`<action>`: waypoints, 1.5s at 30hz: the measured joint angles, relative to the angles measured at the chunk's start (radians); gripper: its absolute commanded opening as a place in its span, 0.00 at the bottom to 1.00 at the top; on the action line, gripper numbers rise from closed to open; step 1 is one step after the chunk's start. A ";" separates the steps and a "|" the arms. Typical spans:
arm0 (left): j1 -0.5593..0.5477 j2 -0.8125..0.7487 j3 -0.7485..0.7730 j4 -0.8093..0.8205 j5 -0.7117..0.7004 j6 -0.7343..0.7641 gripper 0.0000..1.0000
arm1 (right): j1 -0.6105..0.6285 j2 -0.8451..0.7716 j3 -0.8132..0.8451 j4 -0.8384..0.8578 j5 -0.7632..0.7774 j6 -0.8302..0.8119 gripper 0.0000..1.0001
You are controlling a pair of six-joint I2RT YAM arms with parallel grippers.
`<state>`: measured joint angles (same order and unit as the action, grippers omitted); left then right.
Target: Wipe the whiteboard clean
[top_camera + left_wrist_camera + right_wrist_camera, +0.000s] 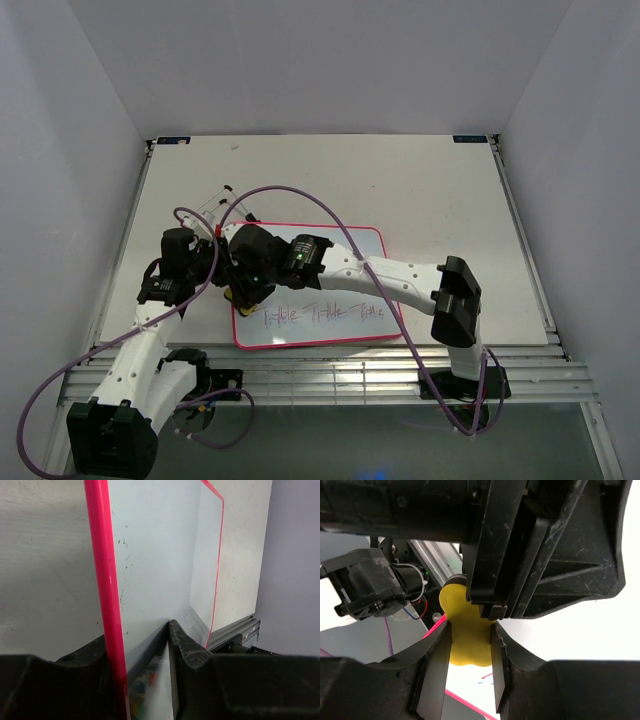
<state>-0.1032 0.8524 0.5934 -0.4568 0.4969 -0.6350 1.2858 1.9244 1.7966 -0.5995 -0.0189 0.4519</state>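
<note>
Held tilted over the pale grey table near its front edge, the large glossy white rectangular whiteboard with a thin pink-red frame is partly hidden on its left side by both black wrists and is crossed by a looping purple cable. One row of pink-grey handwriting is seen along its near part. Its left frame edge is clamped between the fingers of the left gripper, while a small yellow eraser block is pinched in the closed right gripper over the board's left part, partly sticking out beyond the frame.
</note>
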 measured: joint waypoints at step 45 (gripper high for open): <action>-0.004 0.026 0.000 0.039 -0.003 -0.004 0.00 | 0.125 -0.069 -0.097 0.026 0.187 0.018 0.33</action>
<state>-0.1070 0.8783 0.5934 -0.4183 0.4942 -0.6392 1.4109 1.8553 1.6993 -0.5735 0.1680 0.4698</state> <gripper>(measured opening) 0.427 0.395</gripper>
